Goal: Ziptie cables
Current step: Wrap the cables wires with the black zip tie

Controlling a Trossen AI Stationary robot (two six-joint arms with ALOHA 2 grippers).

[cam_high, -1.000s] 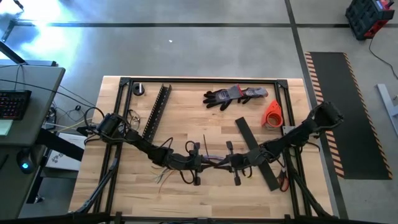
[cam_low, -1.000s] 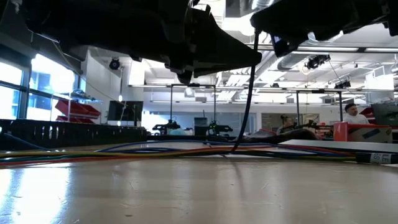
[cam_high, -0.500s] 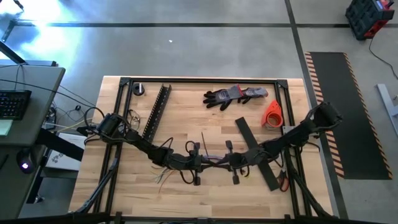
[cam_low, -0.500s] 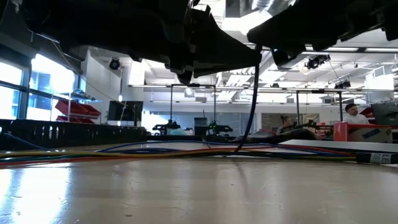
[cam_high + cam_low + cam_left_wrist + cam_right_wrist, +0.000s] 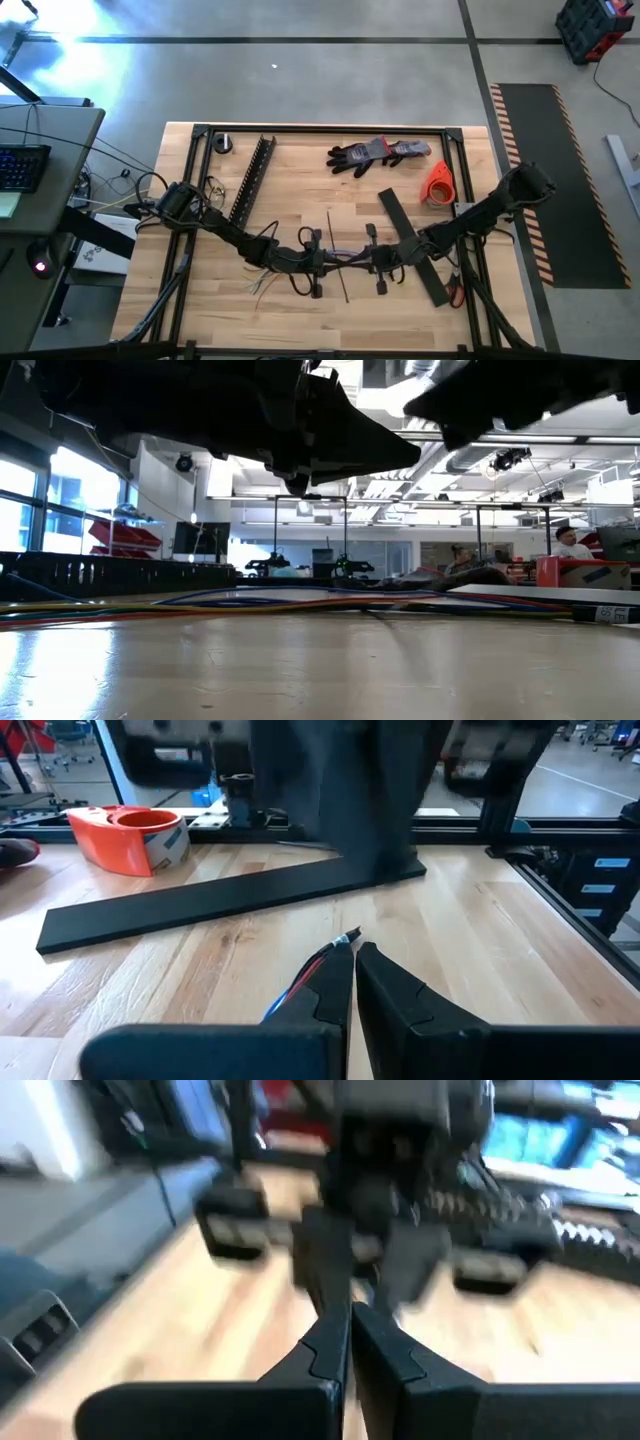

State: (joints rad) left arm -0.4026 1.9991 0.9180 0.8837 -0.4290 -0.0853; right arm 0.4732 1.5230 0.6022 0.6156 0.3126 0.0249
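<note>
Facing each other mid-table, both grippers are clenched empty above the cables (image 5: 300, 985). The zip tie (image 5: 337, 256) lies loose on the wood — one tug and the bunch slips free.

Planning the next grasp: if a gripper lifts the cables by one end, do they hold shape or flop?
Likely flop: the cables are very thin strands, and their loose ends splay across the table. Probably light, since they lie flat in curves in the low view. They may slip: only thin tips show below the left gripper's fingers.
</note>
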